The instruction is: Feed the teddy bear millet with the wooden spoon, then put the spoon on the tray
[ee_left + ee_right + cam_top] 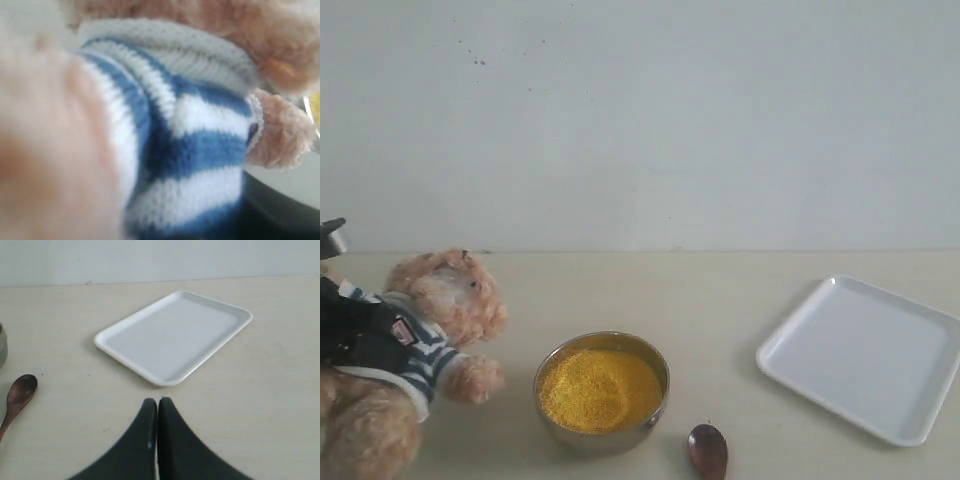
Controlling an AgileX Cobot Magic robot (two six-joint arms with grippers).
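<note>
Exterior view: left gripper (355,335) lies across the torso of the bear (450,295), probably to steady it for feeding, clamp unclear; right gripper (157,412) pinched closed, empty; spoon (708,450) lies untouched between millet (600,388) and tray (860,355).

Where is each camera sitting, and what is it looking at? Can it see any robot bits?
Exterior view: off the arms, facing the table and white wall; sees teddy bear, millet, wooden spoon, tray; a black piece of the left arm overlaps the bear.
Left wrist view: on the left wrist, very close to the bear's striped shirt; part of the left pincer shows.
Right wrist view: on the right wrist, looking over the tray; the shut right pincer shows.
Shared: exterior and right wrist views both show tray and spoon.
</note>
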